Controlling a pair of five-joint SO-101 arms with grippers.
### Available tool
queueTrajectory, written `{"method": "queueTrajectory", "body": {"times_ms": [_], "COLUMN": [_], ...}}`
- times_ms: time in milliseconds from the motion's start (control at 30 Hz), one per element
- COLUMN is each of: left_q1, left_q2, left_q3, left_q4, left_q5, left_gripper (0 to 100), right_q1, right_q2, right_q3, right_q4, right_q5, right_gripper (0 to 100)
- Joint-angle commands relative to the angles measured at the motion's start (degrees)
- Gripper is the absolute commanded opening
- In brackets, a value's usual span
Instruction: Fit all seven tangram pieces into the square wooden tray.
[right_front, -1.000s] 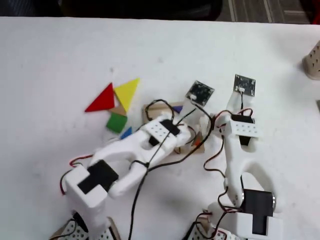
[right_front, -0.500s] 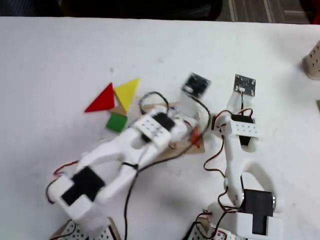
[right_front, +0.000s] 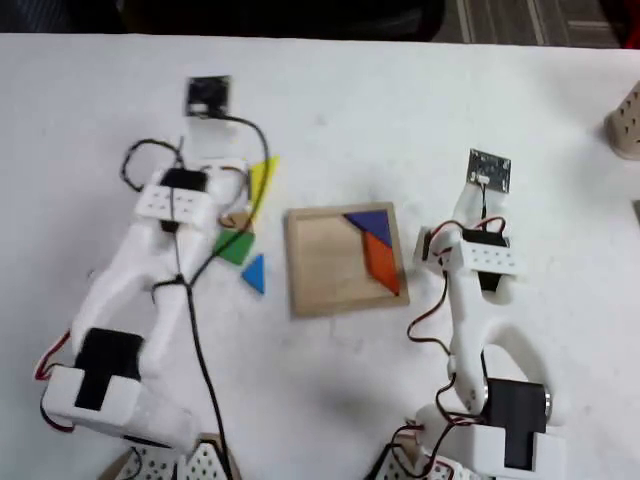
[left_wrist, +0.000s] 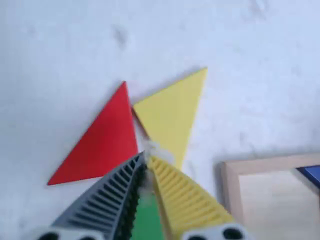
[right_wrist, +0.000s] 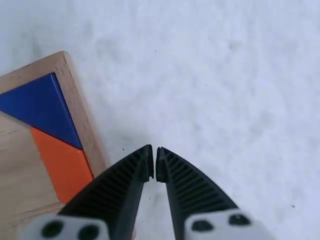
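Left gripper (left_wrist: 145, 162) is pinched shut right over where the red triangle (left_wrist: 100, 145) and yellow triangle (left_wrist: 172, 115) meet, green piece (left_wrist: 147, 220) under it, while the right gripper (right_wrist: 154, 165), also closed up, hovers over the counter (right_wrist: 225, 75) just beside the wooden tray (right_wrist: 80, 110).

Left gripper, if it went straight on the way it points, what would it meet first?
Probably the yellow triangular piece, beside its seam with the red triangular piece; depth is unclear.
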Motion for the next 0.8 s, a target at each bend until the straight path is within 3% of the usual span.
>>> {"method": "queueTrajectory", "body": {"times_ms": [0, 300, 600, 767], "left_q1": [-2.95, -5.32, -0.40, 1.71], "left_q2": [-3.38, -3.38, -3.82, -6.37], "left_q3": [-2.20, 1.49, 7.47, 7.56], "left_q4": [-1.67, 3.96, 4.57, 10.73], "left_q5": [0.53, 0.53, -3.43, -5.10], "left_gripper": [3, 3, 5, 8], "right_q1": [0.22, 0.22, 0.22, 0.22], "right_q2": [-2.59, -2.59, -2.59, -2.59], "right_q3": [-0.35, -0.35, -0.35, -0.35], "right_q4": [-1.01, -0.92, -0.92, -1.01], "right_q5": [-0.09, 0.00, 0.00, 0.00], "right_gripper": [1.7, 1.7, 1.7, 1.7]}}
